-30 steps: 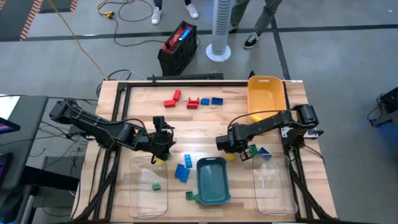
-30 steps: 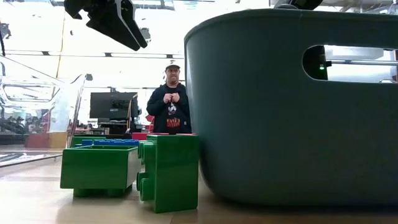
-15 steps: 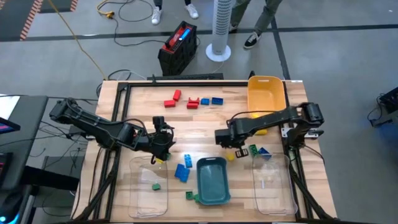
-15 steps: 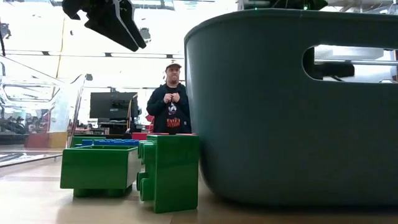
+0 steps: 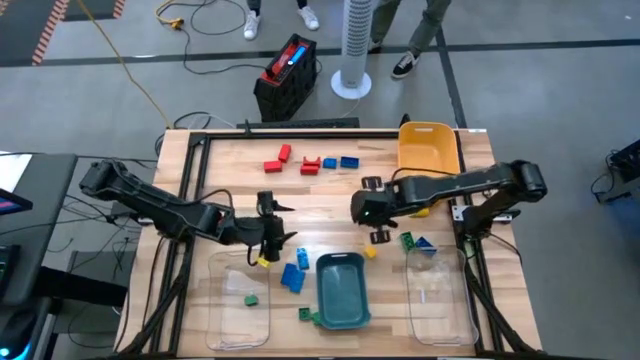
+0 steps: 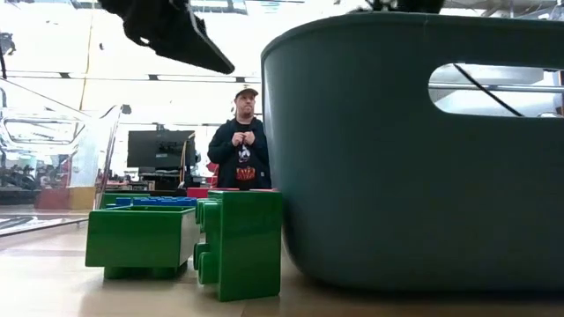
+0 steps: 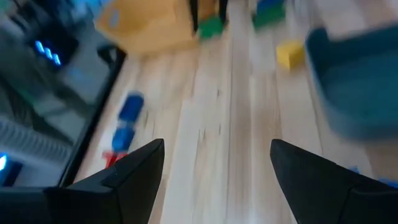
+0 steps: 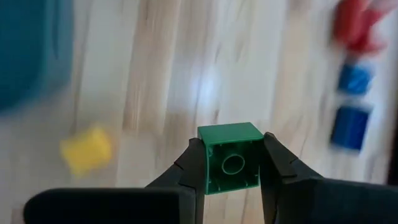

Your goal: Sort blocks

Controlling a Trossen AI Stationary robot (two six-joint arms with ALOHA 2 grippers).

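Note:
Small blocks lie on the wooden table: red and blue ones near the far edge, two blue ones beside the teal bin, and a green block and a blue one toward the right. My right gripper hovers mid-table, shut on a green block that it hides in the high view. My left gripper is open and empty above the table. A yellow block lies just near of it. Two green blocks lie by the teal bin. My right gripper pinches the green block between its two fingers, one finger on each of two opposite side walls. The block's hollow underside faces the wrist camera. It is lifted clear, with the table showing well below it.
The teal bin sits at the near edge between two clear bins; the left one holds a green block. A yellow bin stands at the far right. A yellow block lies near the teal bin. A person stands beyond the table.
My right gripper has risen from beside the green and blue blocks on the right and moved toward the table's middle and far edge, turning at the wrist. My left gripper has shifted slightly toward the right and turned.

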